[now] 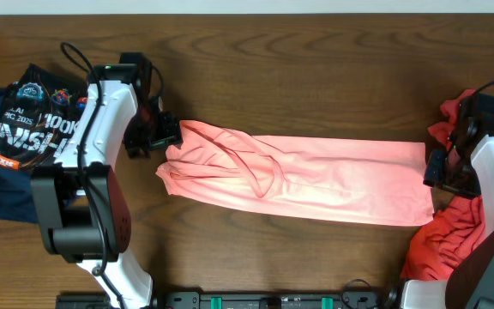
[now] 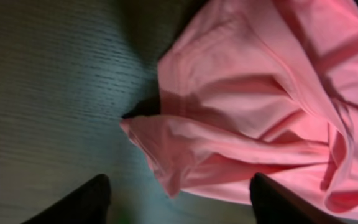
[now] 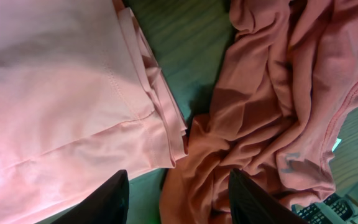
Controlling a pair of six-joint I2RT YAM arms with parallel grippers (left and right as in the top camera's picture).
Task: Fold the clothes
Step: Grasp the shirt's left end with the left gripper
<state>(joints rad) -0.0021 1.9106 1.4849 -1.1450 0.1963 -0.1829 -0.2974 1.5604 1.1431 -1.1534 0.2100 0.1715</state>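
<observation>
pink shirt (image 1: 307, 176) lies crosswise, hem toward right hand (image 1: 437, 170).

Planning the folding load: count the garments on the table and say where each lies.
3. A pink shirt is stretched across the middle. A dark printed shirt lies at the left edge. A crumpled red garment lies at the right edge. Either side pile may hide more underneath.
</observation>
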